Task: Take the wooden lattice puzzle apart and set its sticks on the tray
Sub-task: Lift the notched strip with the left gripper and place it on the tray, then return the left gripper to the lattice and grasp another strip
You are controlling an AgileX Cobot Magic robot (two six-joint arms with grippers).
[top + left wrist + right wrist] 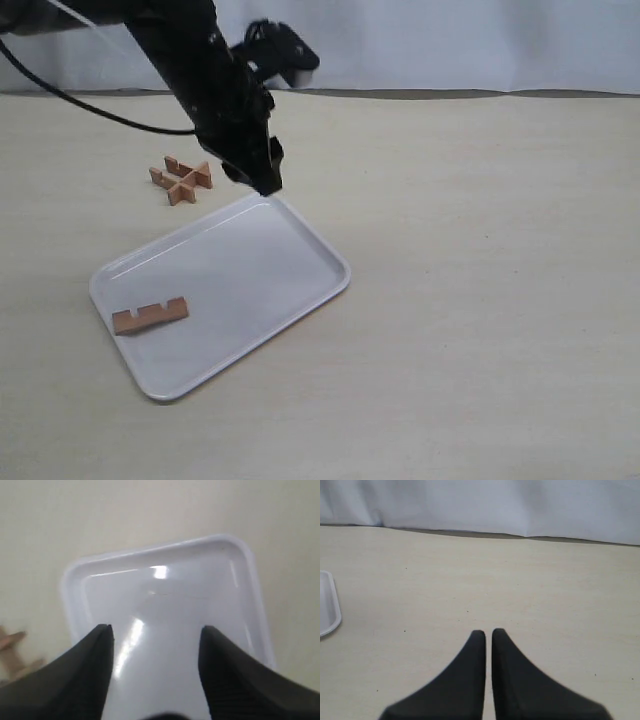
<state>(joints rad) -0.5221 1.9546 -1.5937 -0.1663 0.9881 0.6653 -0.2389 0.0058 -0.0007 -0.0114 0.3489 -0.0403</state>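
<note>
Left gripper: spread, empty, above the tray
Right gripper: pressed together
Lattice puzzle: on table beside tray — one stick inside
Handling: light, stiff, likely snug — pinch a free end

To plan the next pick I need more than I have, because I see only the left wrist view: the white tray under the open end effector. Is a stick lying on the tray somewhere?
Observer: Yes, one stick lies flat on the tray, near its left end in the exterior view.
Operator: Where is the remaining puzzle?
Observer: The wooden lattice puzzle sits on the table beyond the tray's far edge, with its pieces crossed together.
Operator: What does the right end effector do?
Observer: The right end effector is shut and empty, above bare table.
</note>
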